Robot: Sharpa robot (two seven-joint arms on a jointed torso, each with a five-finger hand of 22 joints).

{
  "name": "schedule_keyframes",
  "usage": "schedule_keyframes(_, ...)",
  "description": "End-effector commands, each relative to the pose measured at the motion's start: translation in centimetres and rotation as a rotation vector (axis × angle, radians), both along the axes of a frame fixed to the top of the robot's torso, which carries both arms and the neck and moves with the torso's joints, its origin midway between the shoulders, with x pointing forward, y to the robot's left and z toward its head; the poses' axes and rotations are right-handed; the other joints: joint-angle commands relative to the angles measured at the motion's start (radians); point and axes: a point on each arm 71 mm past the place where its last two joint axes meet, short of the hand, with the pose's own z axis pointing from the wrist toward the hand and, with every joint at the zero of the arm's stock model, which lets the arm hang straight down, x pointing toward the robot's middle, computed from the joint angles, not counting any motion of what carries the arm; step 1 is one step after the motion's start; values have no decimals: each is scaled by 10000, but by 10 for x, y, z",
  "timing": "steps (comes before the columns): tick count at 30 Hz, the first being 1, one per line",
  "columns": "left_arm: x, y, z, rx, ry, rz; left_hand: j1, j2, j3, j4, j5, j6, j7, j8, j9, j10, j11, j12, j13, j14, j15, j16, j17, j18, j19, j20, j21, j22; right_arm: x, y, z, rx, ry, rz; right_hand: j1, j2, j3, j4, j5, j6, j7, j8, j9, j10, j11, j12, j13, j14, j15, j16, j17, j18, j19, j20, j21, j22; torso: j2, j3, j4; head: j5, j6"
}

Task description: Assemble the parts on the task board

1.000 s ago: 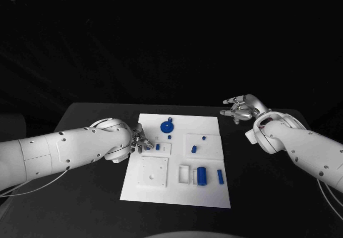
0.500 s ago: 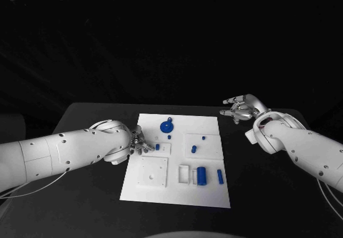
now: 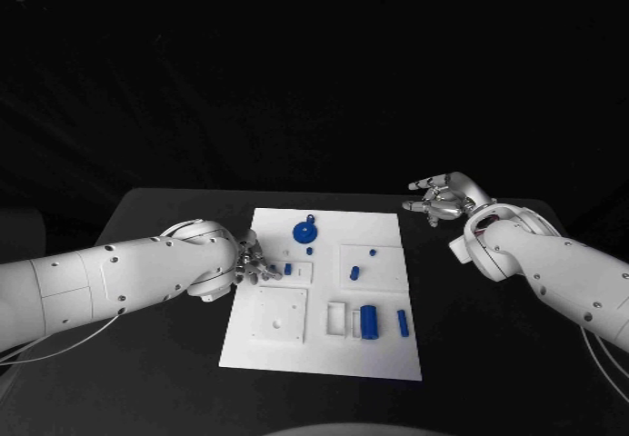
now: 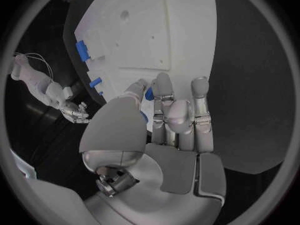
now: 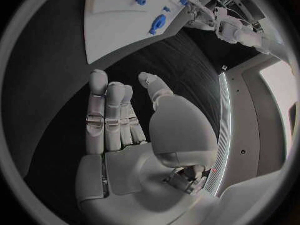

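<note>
We are looking at one white task board (image 3: 328, 345) lying in the middle of the black table (image 3: 157, 218), and we are placing everything else relative to it. On the board we are counting at least eight blue parts: one large round piece (image 3: 304, 232) near its far edge with one tiny piece (image 3: 309, 250) just beside it, one small peg (image 3: 288, 269) by its left edge, three small pieces (image 3: 354, 271) around its centre, and two cylinders (image 3: 371, 321) lying on their sides near its near right corner, the thinner one (image 3: 403, 323) closer to the right edge.

Our left hand (image 3: 252, 263) is resting at the board's left edge, just beside the small peg; in the left wrist view its fingers (image 4: 164, 97) are partly curled and spread apart over the board, and we cannot tell whether they are touching the peg.

Our right hand (image 3: 444, 198) is hovering beyond the board's far right corner, well apart from it, its fingers (image 5: 98, 100) extended and holding nothing.
</note>
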Motion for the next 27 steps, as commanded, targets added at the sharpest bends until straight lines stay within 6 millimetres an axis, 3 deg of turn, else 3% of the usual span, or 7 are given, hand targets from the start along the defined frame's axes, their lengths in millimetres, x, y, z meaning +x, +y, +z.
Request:
schedule_keyframes(1,-3,0,-3,178,318,-359,76,-39,-71,-103,-38,-151,22,-64,-61,466,95,-115,-7,-94,-7,-84,-115,-80,-68,-20,-67,159,0,0,0,-6,11,90,-80,-33,36,28,57,-53,0,-46,-1,0,34,-65,-13,16,-34,-27,-8,136,317,-25,-52,237,2,-7,-1,-9,7)
schedule_keyframes(6,-7,3,-3,192,524,-516,501,194,-187,-666,216,-550,114,-86,-191,363,119,-576,5,-383,20,-257,-409,-158,-209,-42,-265,158,-1,0,-1,-9,19,84,-80,-33,36,28,57,-53,0,-46,-1,0,34,-65,-13,16,-34,-27,-8,136,317,-25,-52,237,-8,-3,0,-15,8)
schedule_keyframes(8,-8,5,-3,182,545,-526,514,275,-221,-726,215,-720,173,27,-957,329,147,-653,39,-457,20,-245,-423,-203,-220,-72,-320,167,-1,0,-1,-10,22,82,-80,-33,36,28,57,-53,0,-46,-1,0,34,-65,-13,16,-34,-27,-8,136,317,-25,-52,237,-9,-2,3,-19,11)
schedule_keyframes(10,-8,6,-2,156,530,-519,551,292,-326,-835,206,-892,188,494,-1612,257,157,-677,63,-526,35,-273,-504,-227,-237,-78,-386,166,-1,0,-1,-12,27,80,-80,-33,36,28,57,-53,0,-46,-1,0,34,-65,-13,16,-34,-27,-8,136,317,-25,-52,237,-8,0,5,-18,13)
schedule_keyframes(14,-8,9,1,17,424,-528,583,324,-417,-924,191,-1377,296,1089,-2090,-66,193,-760,52,-691,79,-407,-719,-244,-287,-55,-503,156,-1,-1,-2,-12,34,78,-80,-33,36,28,57,-53,0,-46,-1,0,34,-65,-13,16,-34,-27,-8,136,317,-25,-52,237,-3,1,-2,-29,32)
schedule_keyframes(22,-6,10,18,-517,-20,-655,786,450,-556,-1158,213,-2824,853,1145,-3253,-1320,617,-1612,-485,-1405,465,-1140,-1684,-113,-639,289,-1106,-19,-1,-1,-3,-16,60,70,-80,-33,36,28,57,-53,0,-46,-1,0,34,-65,-13,16,-34,-27,-8,136,317,-25,-52,237,-3,0,-5,-61,67)
schedule_keyframes(27,-1,6,42,-1357,-760,-792,999,512,-523,-1241,239,-3038,987,1530,-4387,-1697,817,-2190,-1328,-1750,659,-1457,-2389,-35,-736,500,-1792,-294,-1,-2,-4,-21,79,39,-80,-33,36,28,57,-53,0,-46,-1,0,34,-65,-13,16,-34,-27,-8,136,317,-25,-52,237,-5,-7,-5,-98,109)
